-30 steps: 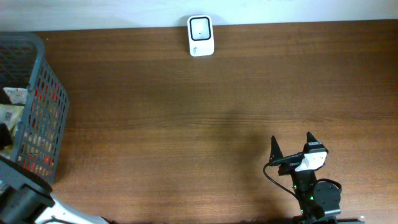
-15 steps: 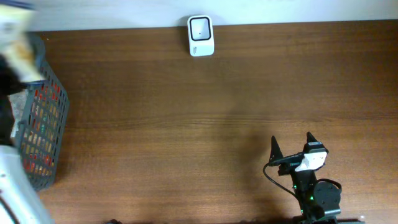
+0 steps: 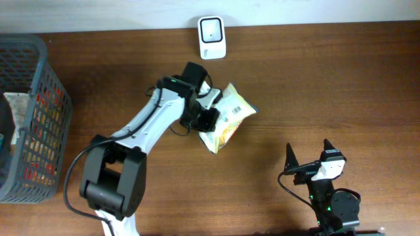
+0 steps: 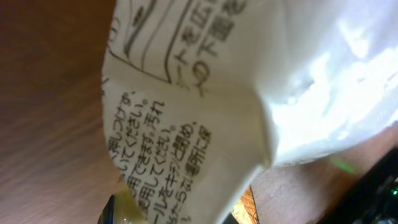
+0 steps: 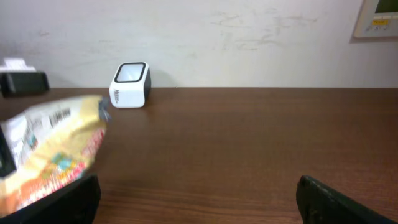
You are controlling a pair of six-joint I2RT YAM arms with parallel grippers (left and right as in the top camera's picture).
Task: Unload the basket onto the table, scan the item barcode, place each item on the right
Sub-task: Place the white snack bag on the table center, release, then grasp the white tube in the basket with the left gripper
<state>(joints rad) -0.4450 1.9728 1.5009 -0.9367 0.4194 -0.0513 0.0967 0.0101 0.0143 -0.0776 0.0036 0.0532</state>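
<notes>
Nearest the robot's edge of the bench (image 3: 341, 85), well apart from the scanner (image 3: 211, 37) and to its right, the right fingers (image 3: 289, 158) stand spread wide with nothing between them. In the right wrist view they frame bare wood.

Between them and the scanner, the left fingers (image 3: 209, 119) are clamped tight on a packet (image 3: 233, 121), a yellow-and-white snack bag gripped at its left edge. The packet is near the scanner, on its near side and slightly right, tilted, with a barcode (image 5: 59, 116) on its upper face. Whether it touches the bench cannot be told. The left wrist view shows white film printed with Japanese text, close up.

Well to the scanner's left, a grey mesh basket (image 3: 46, 98) holds more packets. The scanner, a small white box with a dark-rimmed window, sits at the bench's far edge.
</notes>
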